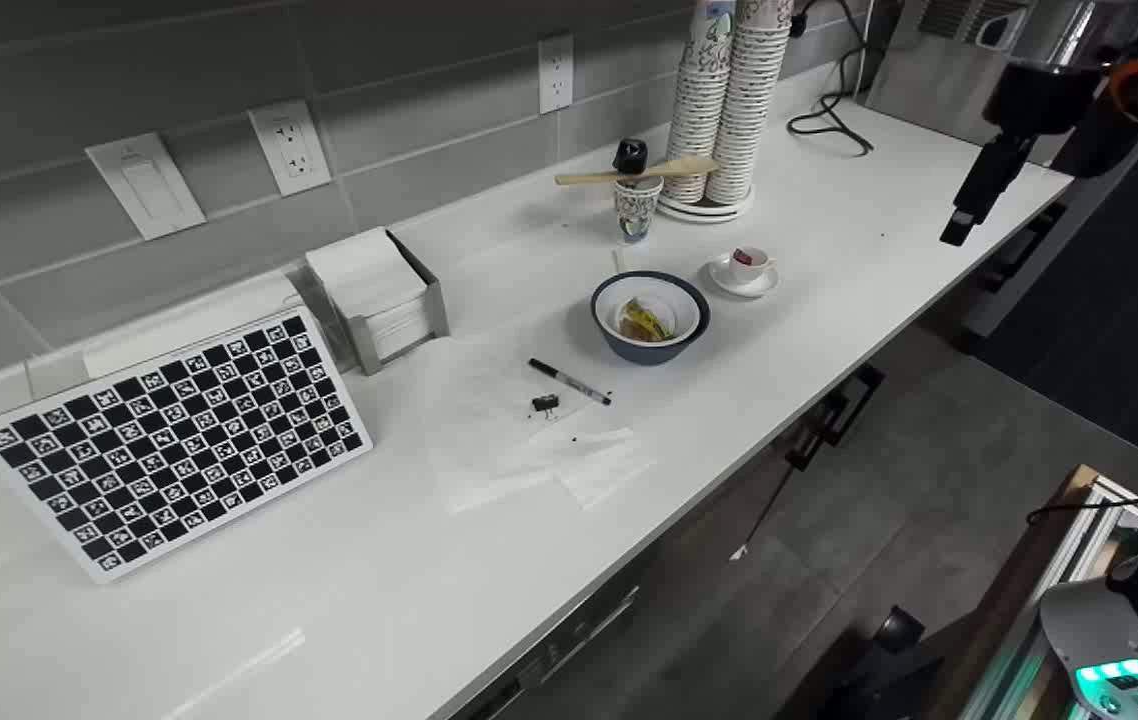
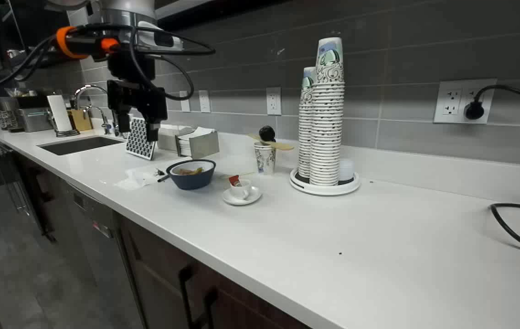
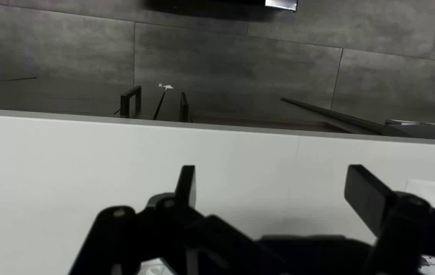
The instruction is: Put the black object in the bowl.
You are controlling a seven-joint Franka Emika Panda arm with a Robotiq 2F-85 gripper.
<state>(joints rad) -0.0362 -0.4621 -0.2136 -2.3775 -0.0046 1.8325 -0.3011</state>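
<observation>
The black object (image 1: 546,403) is a small chunky lump on white tissue on the counter; it shows as a tiny dark shape in an exterior view (image 2: 159,172). The bowl (image 1: 644,352) has a dark blue rim and outside and a pale inside; it also stands in an exterior view (image 2: 191,181). A yellow and brown item lies in it. My gripper (image 2: 137,129) is raised above the counter, away from both things; one finger shows in an exterior view (image 1: 956,228). In the wrist view the gripper (image 3: 273,181) is open, nothing between its fingers. The bowl is not visible there.
A black marker (image 1: 569,381) lies between lump and bowl. A white cup on a saucer (image 1: 747,270) stands beside the bowl. Behind are a paper cup (image 1: 635,212) with a wooden utensil across it, tall cup stacks (image 1: 699,120), a napkin holder (image 1: 394,310) and a checkered board (image 1: 179,440).
</observation>
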